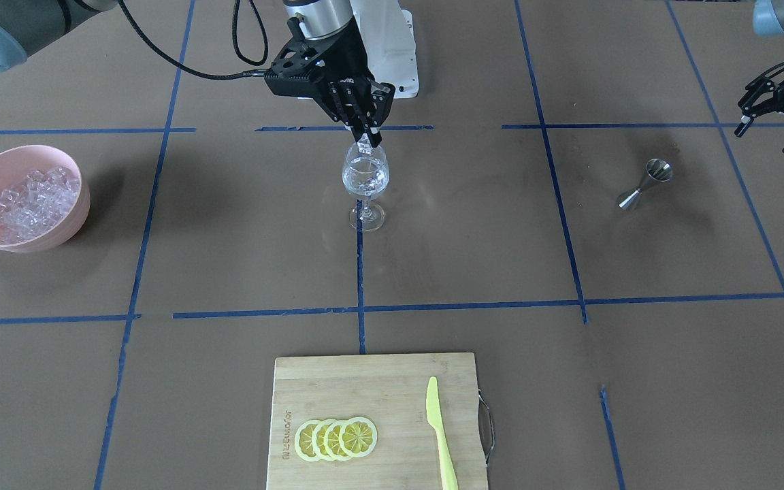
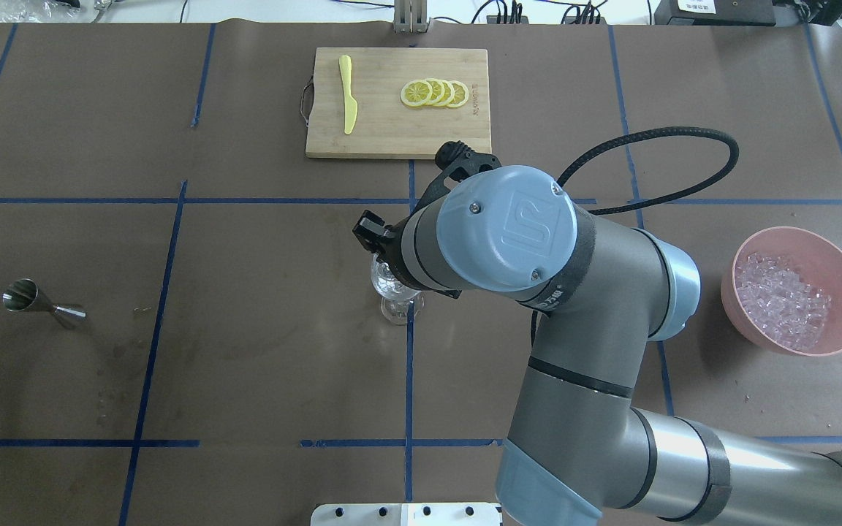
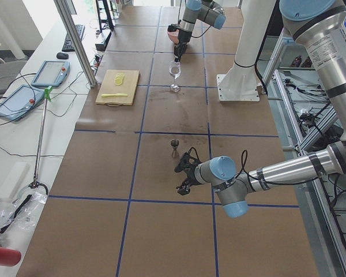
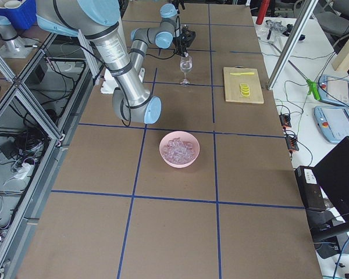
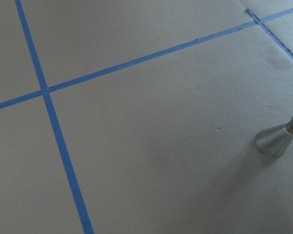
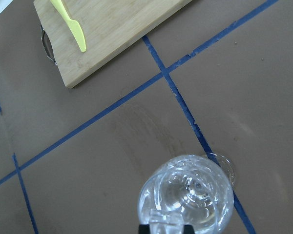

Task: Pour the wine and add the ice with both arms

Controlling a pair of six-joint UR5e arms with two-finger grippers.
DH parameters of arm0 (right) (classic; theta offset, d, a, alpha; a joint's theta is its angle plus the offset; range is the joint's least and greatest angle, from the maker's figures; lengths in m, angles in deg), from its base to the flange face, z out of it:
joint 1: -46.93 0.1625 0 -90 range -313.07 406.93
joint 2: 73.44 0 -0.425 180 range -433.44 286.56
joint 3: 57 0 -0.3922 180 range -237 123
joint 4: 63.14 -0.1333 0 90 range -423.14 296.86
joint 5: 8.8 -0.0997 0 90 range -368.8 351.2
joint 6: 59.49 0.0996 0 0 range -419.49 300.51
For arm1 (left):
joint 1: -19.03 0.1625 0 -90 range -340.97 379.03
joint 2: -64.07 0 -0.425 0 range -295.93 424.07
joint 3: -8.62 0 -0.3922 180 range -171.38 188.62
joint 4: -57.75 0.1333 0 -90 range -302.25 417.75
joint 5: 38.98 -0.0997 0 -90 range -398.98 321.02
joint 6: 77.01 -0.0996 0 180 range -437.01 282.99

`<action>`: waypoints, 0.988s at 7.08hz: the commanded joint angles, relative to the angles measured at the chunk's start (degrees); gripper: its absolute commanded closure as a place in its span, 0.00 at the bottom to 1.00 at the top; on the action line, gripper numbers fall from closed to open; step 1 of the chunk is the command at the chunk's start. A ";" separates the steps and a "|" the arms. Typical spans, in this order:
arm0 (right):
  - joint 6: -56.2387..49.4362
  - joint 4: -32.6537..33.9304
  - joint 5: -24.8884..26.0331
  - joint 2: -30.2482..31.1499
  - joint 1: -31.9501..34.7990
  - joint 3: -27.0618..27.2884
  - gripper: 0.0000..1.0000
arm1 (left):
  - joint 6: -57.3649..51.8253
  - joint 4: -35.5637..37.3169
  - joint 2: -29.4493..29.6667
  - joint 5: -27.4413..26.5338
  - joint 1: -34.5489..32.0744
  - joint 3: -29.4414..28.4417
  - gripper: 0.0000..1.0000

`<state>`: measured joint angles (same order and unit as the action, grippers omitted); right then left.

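Observation:
A wine glass (image 1: pixel 365 178) stands at the table's middle with clear wine in it; whether ice lies in it I cannot tell. My right gripper (image 1: pixel 367 139) hangs just above its rim, shut on a small clear ice cube (image 1: pixel 363 141). The right wrist view shows the cube (image 6: pixel 163 223) between the fingertips over the glass mouth (image 6: pixel 188 195). A pink bowl (image 1: pixel 58 224) holds many ice cubes (image 1: pixel 31 197). My left gripper (image 1: pixel 766 138) is open and empty, off to the side beyond a steel jigger (image 1: pixel 644 182).
A wooden cutting board (image 1: pixel 365 381) with several lemon slices (image 1: pixel 336 439) and a yellow-green knife (image 1: pixel 439 432) lies at the operators' side. The jigger base shows in the left wrist view (image 5: pixel 278 139). The white pedestal (image 1: pixel 392 47) stands behind the glass.

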<state>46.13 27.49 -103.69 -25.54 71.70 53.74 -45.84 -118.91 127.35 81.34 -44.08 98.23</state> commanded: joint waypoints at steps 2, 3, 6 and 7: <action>-0.59 0.16 0.51 0.62 0.44 0.17 0.00 | 0.03 -0.36 0.00 0.00 0.00 -0.13 0.00; -0.77 0.25 -0.37 2.19 2.10 2.00 0.00 | 0.03 -0.36 -0.26 0.00 -0.18 0.04 0.00; -12.75 -0.37 -12.54 19.37 12.18 13.51 0.00 | -0.24 -0.36 -0.35 0.00 -0.26 -0.40 0.00; -17.94 -0.46 -17.46 22.48 17.44 13.71 0.00 | -0.24 -0.36 -0.44 0.00 -0.26 -0.40 0.00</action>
<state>34.34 27.22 -115.60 -7.77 83.63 66.03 -46.05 -119.26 126.99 81.34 -44.34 97.86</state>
